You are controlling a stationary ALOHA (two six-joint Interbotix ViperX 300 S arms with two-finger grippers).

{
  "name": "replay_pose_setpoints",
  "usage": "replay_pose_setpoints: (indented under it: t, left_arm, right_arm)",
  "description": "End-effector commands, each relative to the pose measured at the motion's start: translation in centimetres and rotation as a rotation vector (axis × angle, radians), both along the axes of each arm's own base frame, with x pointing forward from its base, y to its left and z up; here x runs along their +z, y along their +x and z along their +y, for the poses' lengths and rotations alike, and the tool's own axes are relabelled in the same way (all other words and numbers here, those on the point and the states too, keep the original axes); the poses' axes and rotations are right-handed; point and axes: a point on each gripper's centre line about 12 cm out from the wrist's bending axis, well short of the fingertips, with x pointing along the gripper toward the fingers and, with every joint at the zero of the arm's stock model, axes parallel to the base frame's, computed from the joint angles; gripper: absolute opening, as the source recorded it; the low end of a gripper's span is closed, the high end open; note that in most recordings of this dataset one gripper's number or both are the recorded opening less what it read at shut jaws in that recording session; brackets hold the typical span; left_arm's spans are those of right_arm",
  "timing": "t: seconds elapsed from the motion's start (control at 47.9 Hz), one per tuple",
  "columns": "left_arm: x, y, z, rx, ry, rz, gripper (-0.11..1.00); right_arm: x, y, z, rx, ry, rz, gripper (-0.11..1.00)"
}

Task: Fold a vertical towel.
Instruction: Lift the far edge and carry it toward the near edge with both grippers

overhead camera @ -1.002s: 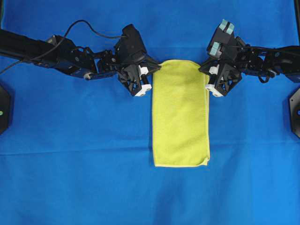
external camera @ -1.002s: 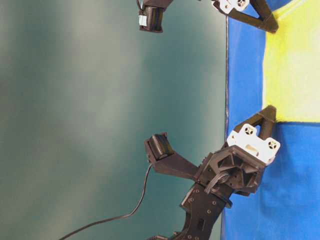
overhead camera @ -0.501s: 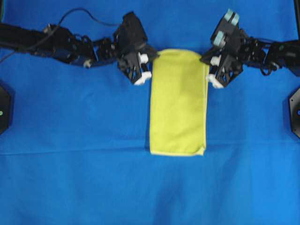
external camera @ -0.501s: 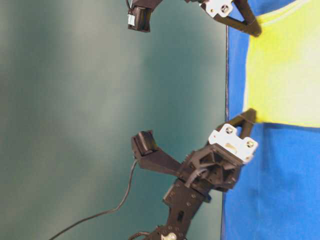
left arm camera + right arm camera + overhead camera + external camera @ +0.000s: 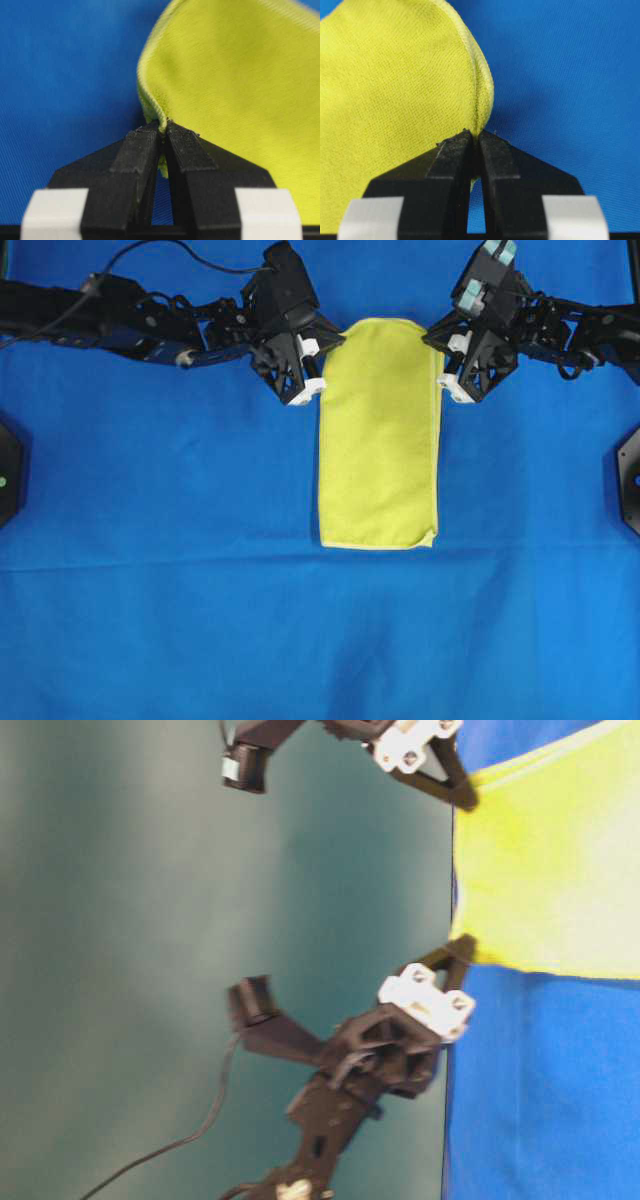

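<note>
Blue cloth covers my table [image 5: 150, 620]. The yellow-green microfibre towel [image 5: 380, 440] lies upper centre. My left gripper [image 5: 318, 352] and right gripper [image 5: 440, 358] pinch its top corners, fingers clamped. Corners lifted; the fold itself remains.

A large blue cloth [image 5: 200, 620] covers the whole work surface, lying mostly flat with faint creases running across its middle and lower part in the overhead view. Two dark mounts sit on it at the sides: one at the left edge [image 5: 8, 475], bearing a small green dot, and one at the right edge [image 5: 630, 480]. In the table-level view the cloth's edge [image 5: 449, 1120] runs straight up and down, and behind it stands a plain dull green backdrop [image 5: 120, 940], smooth and unmarked, with soft lighter patches.
</note>
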Motion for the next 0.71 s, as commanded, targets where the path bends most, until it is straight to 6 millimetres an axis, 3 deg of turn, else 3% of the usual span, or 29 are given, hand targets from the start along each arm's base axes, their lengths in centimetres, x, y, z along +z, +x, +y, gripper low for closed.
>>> replay_pose_setpoints:
  t: [0.0, 0.167, 0.313, 0.689]
  left_arm:
    - [3.6, -0.2, -0.4, -0.01, 0.024, -0.063, 0.03]
    - [5.8, -1.2, -1.6, -0.027, 0.031, -0.085, 0.03]
    - [6.3, -1.7, -3.8, -0.075, 0.029, -0.087, 0.03]
    - [4.6, -1.7, -11.3, -0.245, -0.004, -0.033, 0.03]
  right_arm:
    - [2.5, 0.2, 0.0, 0.005, -0.031, -0.048, 0.05]
    - [4.7, -0.2, 1.7, 0.042, -0.034, -0.067, 0.05]
    - [5.8, -0.5, 4.2, 0.105, -0.026, -0.078, 0.05]
    - [4.4, 0.0, 10.7, 0.254, 0.089, -0.021, 0.05]
